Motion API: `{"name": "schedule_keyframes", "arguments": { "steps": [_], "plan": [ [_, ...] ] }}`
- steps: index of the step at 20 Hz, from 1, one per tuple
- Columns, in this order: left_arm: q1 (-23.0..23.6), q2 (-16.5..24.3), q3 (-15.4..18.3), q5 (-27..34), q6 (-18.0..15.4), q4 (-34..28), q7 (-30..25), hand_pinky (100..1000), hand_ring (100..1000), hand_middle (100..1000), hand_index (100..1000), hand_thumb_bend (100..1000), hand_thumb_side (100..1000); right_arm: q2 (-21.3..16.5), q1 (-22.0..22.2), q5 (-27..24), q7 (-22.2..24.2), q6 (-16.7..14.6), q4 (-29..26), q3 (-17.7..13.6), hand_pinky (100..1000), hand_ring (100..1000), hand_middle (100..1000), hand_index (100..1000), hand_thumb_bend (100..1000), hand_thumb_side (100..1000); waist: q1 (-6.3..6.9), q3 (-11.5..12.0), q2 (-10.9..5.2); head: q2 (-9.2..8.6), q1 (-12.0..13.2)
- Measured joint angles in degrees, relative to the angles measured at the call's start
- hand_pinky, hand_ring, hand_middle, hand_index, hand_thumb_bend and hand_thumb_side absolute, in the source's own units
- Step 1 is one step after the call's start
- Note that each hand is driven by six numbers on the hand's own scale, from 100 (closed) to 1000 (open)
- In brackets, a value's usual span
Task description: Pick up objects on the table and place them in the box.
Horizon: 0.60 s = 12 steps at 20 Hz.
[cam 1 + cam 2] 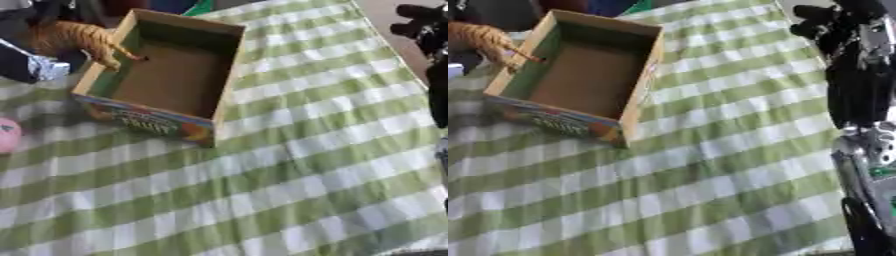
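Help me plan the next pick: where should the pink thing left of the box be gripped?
Probably across its rounded sides, from above on the robot's left: the pink thing lies low on the cloth, left of the box, partly cut off, showing no handle.

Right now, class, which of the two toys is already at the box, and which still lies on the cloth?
The orange striped tiger is at the box, over its left wall. The pink toy still lies on the cloth, at the left edge.

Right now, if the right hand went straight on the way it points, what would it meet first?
Likely the box, at its right wall; only checked cloth lies between, though the right hand may pass above.
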Motion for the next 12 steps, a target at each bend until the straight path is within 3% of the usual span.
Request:
{"name": "schedule_keyframes", "arguments": {
  "steps": [6,12],
  "plan": [
    [-3.00,-3.37,0.28,-4.85,-1.73,9.39,6.16,210,365,127,156,100,269,0.05,-0.39,-0.10,0.44,0.35,0.00,0.30,762,803,496,856,100,1000,0.70,-0.57,0.60,-0.72,1.82],
    [-4.23,-4.79,0.94,-8.39,-3.13,13.56,9.80,210,365,127,156,100,269,0.34,-0.42,-0.18,0.82,0.57,0.00,0.31,762,803,496,856,100,1000,0.79,-0.67,0.64,-1.02,2.59]
  ]
}}
